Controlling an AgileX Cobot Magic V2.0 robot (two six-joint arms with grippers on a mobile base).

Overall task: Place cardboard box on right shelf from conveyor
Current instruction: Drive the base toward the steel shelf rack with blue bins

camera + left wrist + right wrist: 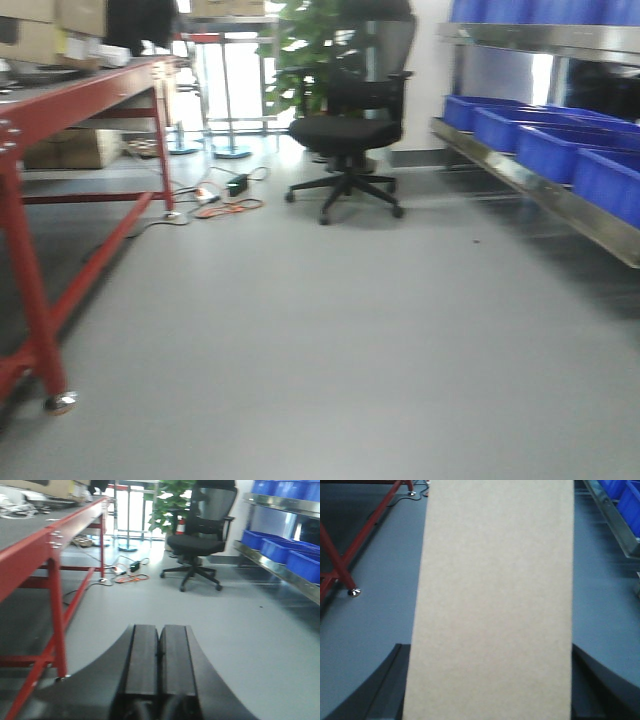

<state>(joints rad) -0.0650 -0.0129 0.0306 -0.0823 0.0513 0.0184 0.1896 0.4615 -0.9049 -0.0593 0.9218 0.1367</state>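
Observation:
The plain tan cardboard box (495,595) fills the middle of the right wrist view, held lengthwise above the grey floor. My right gripper (487,652) is shut on it, with a dark finger (390,680) pressed against each long side. My left gripper (159,628) is shut with nothing in it, its two pads touching, and points across the floor. A stainless-steel shelf (520,180) runs along the right wall and also shows as a steel shelf (280,572) in the left wrist view. The conveyor is out of view. Neither gripper appears in the front view.
A red-framed table (90,95) stands at the left, on a caster (60,402). Blue bins (560,150) sit on the steel shelf. A black office chair (350,130) stands ahead, with cables (225,200) on the floor to its left and a plant (310,50) behind.

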